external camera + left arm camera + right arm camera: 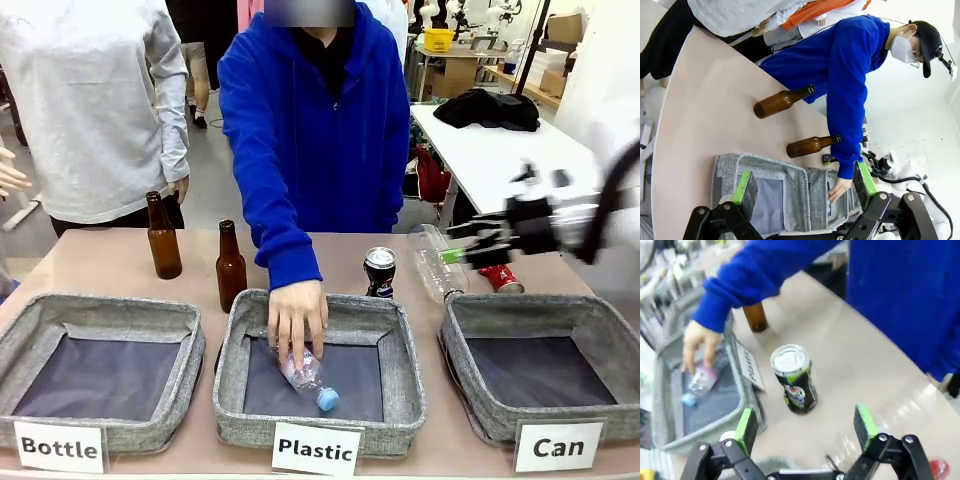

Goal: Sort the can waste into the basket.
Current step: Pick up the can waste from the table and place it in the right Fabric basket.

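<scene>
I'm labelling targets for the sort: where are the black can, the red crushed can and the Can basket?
black can (379,275): front view, its printed side.
red crushed can (503,279): front view, its red body.
Can basket (540,308): front view, its far rim.

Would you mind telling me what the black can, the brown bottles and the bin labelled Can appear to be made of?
The black can looks like thin metal: bright silver top, glossy printed wall. The brown bottles seem glass: amber, translucent, shiny. The Can basket appears grey woven fabric, matte, with a dark smooth lining.
</scene>
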Robot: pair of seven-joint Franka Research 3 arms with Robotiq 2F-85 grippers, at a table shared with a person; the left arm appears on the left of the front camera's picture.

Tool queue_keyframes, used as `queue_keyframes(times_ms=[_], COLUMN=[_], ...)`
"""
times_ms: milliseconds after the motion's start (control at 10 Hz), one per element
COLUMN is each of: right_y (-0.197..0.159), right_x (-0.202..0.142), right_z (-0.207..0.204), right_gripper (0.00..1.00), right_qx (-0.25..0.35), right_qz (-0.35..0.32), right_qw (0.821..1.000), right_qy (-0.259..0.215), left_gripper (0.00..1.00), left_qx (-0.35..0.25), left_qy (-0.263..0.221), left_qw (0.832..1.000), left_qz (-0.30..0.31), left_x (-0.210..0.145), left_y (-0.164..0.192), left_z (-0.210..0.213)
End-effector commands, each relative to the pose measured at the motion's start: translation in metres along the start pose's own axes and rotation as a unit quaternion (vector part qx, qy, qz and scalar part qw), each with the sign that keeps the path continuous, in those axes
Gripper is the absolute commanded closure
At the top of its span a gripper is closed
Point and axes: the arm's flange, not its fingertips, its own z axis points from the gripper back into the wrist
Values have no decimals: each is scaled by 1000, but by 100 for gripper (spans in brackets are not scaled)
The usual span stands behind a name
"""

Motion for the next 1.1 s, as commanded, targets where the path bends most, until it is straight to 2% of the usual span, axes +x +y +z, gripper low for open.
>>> queue_keyframes(times_ms=[0, 200, 400, 700, 1000], right_y=[15, 29, 35, 26, 19], right_x=[-32, -74, -98, -83, -34], right_z=[118, 163, 176, 151, 81], right_gripper=[0, 0, 0, 0, 0], right_qx=[-48, -55, -75, -80, -49], right_qz=[-74, -107, -119, -106, -52], right_qw=[994, 985, 976, 980, 995], right_qy=[-67, -122, -167, -148, -63], left_gripper=[0, 0, 0, 0, 0], left_qx=[-4, -4, -4, -4, -4], left_qy=[-4, -4, -4, -4, -4], left_qw=[1000, 1000, 1000, 1000, 1000], left_qz=[-1, -1, -1, -1, -1], left_x=[-1, -1, -1, -1, -1], left_y=[0, 0, 0, 0, 0], left_z=[0, 0, 0, 0, 0])
